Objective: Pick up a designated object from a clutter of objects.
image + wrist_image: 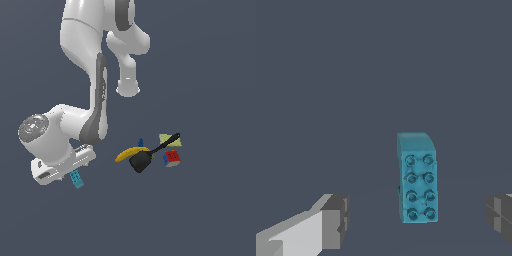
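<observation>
From the exterior view, the white arm's tool hung low over the dark grey table, and the small cyan-blue studded toy brick showed just beneath it. Well apart from the tool lay the heap: a yellow banana, a black spatula, a multicoloured puzzle cube, a pale green square pad and a tiny dark-blue piece.

In the wrist view, the tool stood wide, its grey fingers clear of the brick lying between them, studs facing the camera.
</observation>
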